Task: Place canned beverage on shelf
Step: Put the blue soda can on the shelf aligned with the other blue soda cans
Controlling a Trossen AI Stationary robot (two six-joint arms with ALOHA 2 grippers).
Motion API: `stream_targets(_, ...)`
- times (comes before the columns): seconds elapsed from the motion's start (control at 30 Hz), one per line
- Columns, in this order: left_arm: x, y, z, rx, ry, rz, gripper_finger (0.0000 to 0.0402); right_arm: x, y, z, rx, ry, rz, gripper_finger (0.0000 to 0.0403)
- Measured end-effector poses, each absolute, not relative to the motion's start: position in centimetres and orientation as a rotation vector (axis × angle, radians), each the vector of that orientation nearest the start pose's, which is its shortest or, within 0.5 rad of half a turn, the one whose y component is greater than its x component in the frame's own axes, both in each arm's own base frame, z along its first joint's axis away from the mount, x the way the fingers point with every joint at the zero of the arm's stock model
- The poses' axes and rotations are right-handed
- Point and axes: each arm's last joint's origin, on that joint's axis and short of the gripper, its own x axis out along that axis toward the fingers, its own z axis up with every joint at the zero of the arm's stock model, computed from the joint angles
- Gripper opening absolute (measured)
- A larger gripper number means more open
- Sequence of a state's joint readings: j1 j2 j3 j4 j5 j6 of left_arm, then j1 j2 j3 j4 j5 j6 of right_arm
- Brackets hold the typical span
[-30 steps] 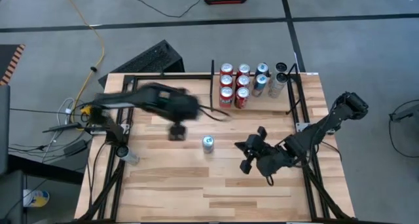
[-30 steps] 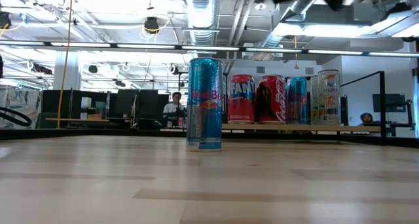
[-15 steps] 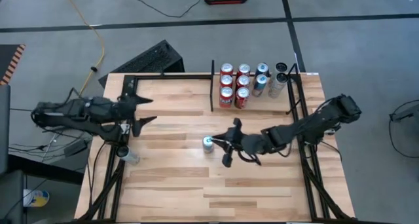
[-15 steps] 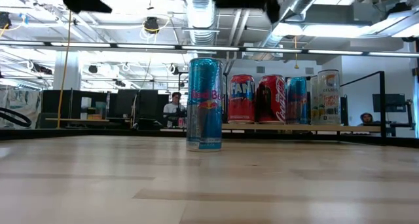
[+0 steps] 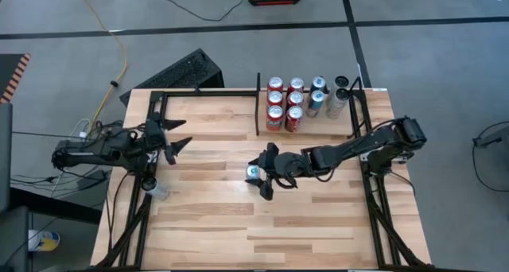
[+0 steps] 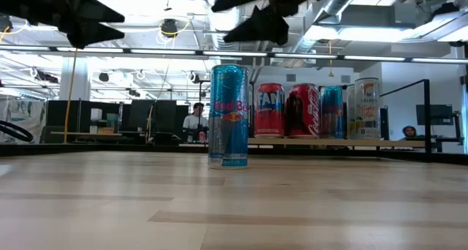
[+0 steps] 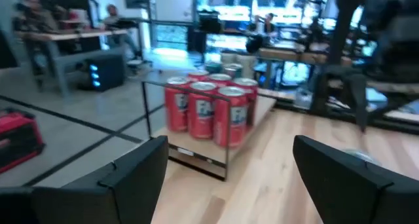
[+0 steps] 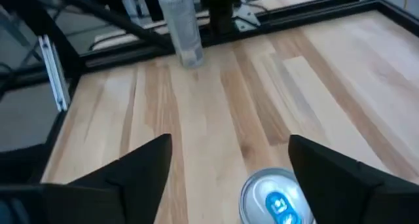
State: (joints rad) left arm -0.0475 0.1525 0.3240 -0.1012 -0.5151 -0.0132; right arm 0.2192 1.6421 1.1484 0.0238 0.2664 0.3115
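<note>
A tall blue canned beverage (image 5: 252, 173) stands upright on its base at the middle of the wooden table, also seen in the low view (image 6: 228, 117). My right gripper (image 5: 267, 170) hangs open just right of it and higher than its top; the can's lid (image 8: 275, 199) shows low between the fingers. The shelf (image 5: 322, 125) at the table's back, right of the middle, holds several upright cans (image 5: 285, 105). My left gripper (image 5: 181, 133) waits open at the table's left edge, pointing level toward the shelf.
A thin black divider bar (image 5: 258, 105) bounds the shelf on its left, black frame tubes (image 5: 359, 113) on its right. A clear bottle (image 5: 157, 191) stands by the left frame, also in the right wrist view (image 8: 180, 24). Bare wood lies near the table's front.
My right gripper has travelled toward the table's left, up to the blue can, and has opened. My left arm has drawn back from over the table's middle to the left edge, sinking and tipping until its gripper points level. The can has stayed put.
</note>
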Motion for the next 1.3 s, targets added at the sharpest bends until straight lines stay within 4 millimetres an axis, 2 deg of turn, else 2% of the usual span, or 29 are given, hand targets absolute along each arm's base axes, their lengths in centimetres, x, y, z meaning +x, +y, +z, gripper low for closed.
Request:
stream_targets(0.17, 8.8, 1.1, 23.4, -0.012, -0.024, 0.51, 0.0316, 35.9, 7.2, 25.6, 0.131, 0.485, -0.122, 0.0347)
stream_targets(0.43, 8.9, 1.1, 23.1, -0.02, -0.023, 0.508, 0.0316, 36.1, 6.7, 24.5, 0.102, 0.544, -0.159, 0.0346)
stream_targets(0.6, 8.9, 1.1, 23.1, -0.023, -0.022, 0.505, 0.0316, 37.0, 6.0, 22.7, 0.086, 0.566, -0.226, 0.0346)
stream_targets(0.77, 8.9, 1.1, 23.1, -0.012, -0.018, 0.502, 0.0316, 37.4, 6.1, 22.1, 0.088, 0.574, -0.229, 0.0345)
stream_targets(1.3, 8.9, 1.1, 23.0, 0.001, -0.004, 0.502, 0.0316, 37.1, 6.7, 22.0, 0.101, 0.593, -0.223, 0.0345)
